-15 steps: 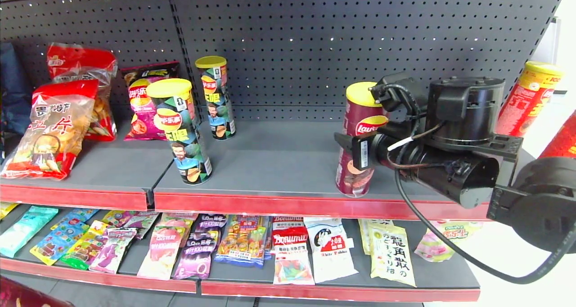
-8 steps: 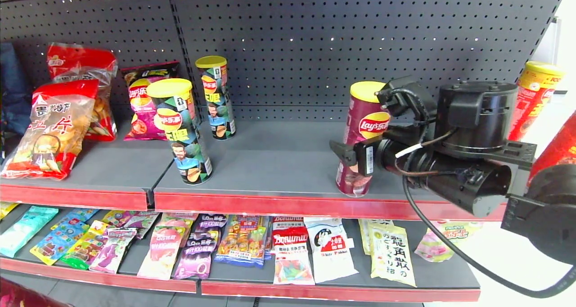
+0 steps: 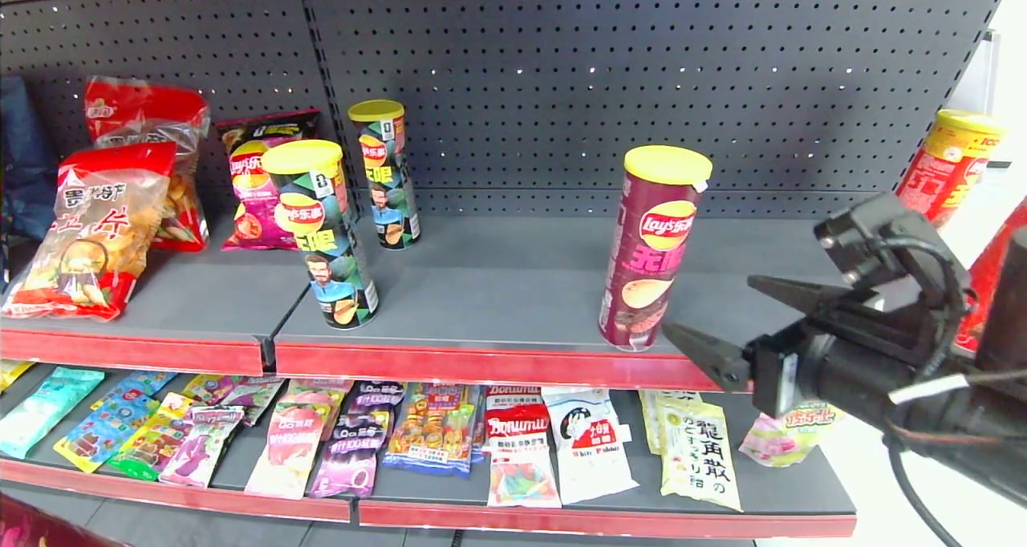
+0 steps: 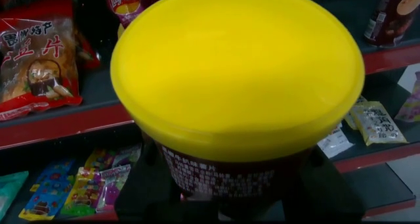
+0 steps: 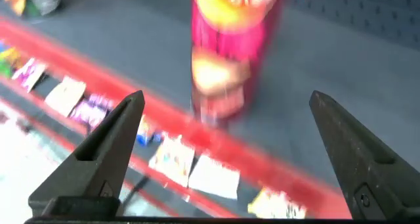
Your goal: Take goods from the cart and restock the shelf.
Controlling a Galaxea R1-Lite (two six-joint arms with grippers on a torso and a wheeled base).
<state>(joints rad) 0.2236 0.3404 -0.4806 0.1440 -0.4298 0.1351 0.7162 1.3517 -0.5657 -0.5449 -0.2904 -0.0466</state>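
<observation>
**Can set down, right pincer backs away**

The maroon can [image 3: 654,246] stands upright near the front edge of the upper shelf [image 3: 497,290], right of centre. The right pincer [image 3: 714,310], around it a second ago, has pulled back nearer and rightward, jaws spread wide. This placement looks done. The left pincer [image 4: 233,194] grips a second can [image 4: 236,73].

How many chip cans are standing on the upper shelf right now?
4. Front green can and rear green can left of centre; maroon can by the front edge; red can far right. The red shape below it may be a fifth.
</observation>
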